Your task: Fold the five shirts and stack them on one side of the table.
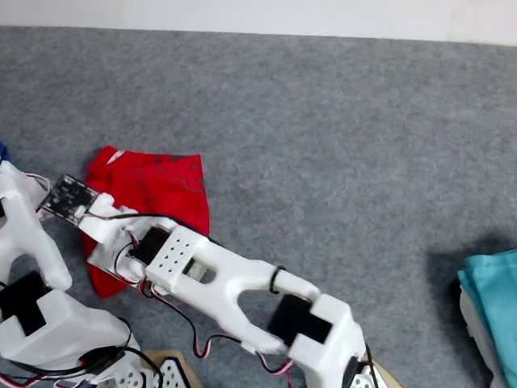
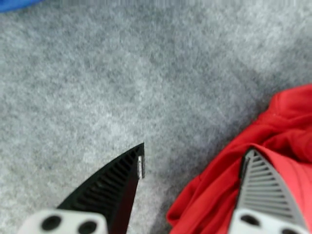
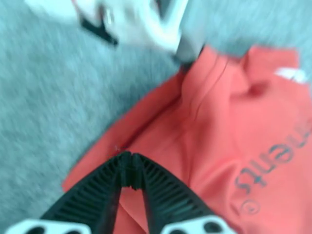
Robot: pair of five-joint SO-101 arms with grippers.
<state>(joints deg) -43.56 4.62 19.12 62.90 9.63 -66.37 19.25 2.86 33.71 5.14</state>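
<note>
A red shirt (image 1: 153,186) lies crumpled and partly folded at the table's left. My right arm (image 1: 210,271) stretches across from the lower right, its wrist over the shirt's near-left edge. In the right wrist view my right gripper (image 3: 129,170) is shut, its black tips pinched together above the red shirt (image 3: 214,122) close to its edge. My left arm (image 1: 24,234) stands at the far left. My left gripper (image 2: 195,151) is open and straddles the rim of the red shirt (image 2: 273,126), with the black finger (image 2: 122,180) over bare carpet and the grey finger (image 2: 263,185) over the cloth.
A folded teal shirt (image 1: 494,283) lies at the right edge on top of something pale. A scrap of blue cloth (image 1: 2,152) shows at the left edge, also in the left wrist view (image 2: 14,4). Grey carpet (image 1: 339,145) covers the table.
</note>
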